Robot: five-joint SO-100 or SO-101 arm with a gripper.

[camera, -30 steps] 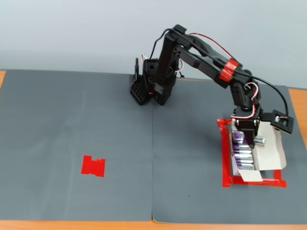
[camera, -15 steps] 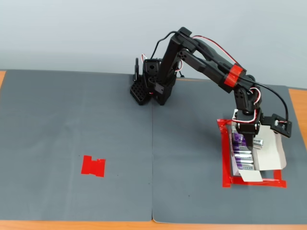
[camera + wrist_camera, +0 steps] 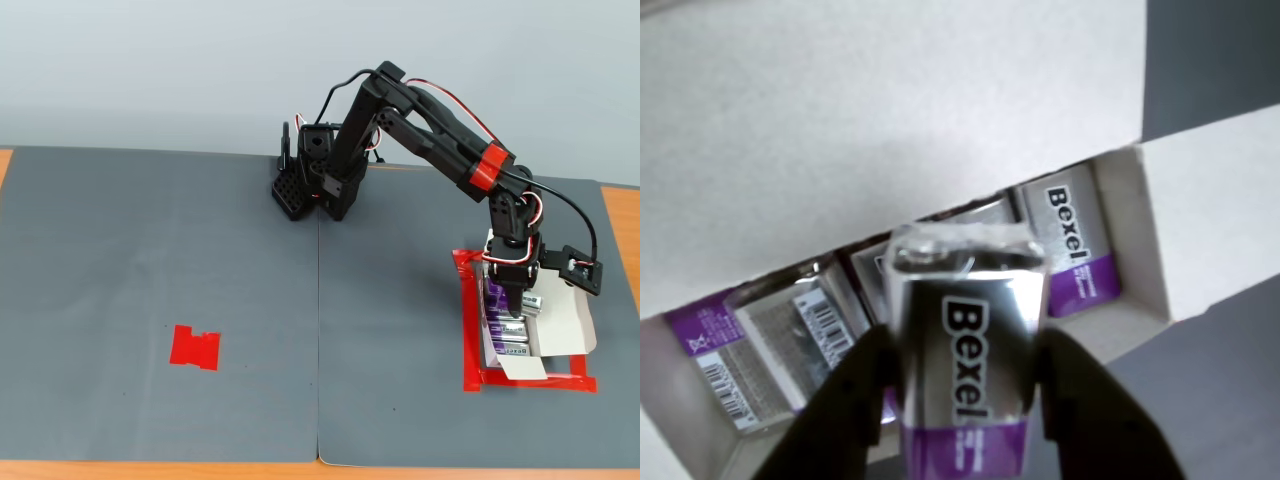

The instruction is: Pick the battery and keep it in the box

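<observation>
In the wrist view my gripper [image 3: 965, 350] is shut on the battery [image 3: 965, 350], a silver cell with dark "Bexel" lettering and a purple end. It hangs just above the open white box [image 3: 1140, 230], over the middle of the row. Several alike batteries [image 3: 1072, 240] lie side by side inside. In the fixed view the gripper [image 3: 518, 304] points down over the box [image 3: 572, 322] at the right, with the battery [image 3: 531, 301] sticking out to its right. The held cell hides the slot under it.
A red tape rectangle [image 3: 468, 330] borders the box on the grey mat. A flat red tape patch [image 3: 194, 347] lies at the mat's left. The arm's base [image 3: 315, 180] stands at the back centre. A wooden table edge [image 3: 620, 215] shows at the right.
The arm has reached further out and lowered. The gripper, still holding the battery, has sunk closer to the box and shifted slightly left towards the row.
</observation>
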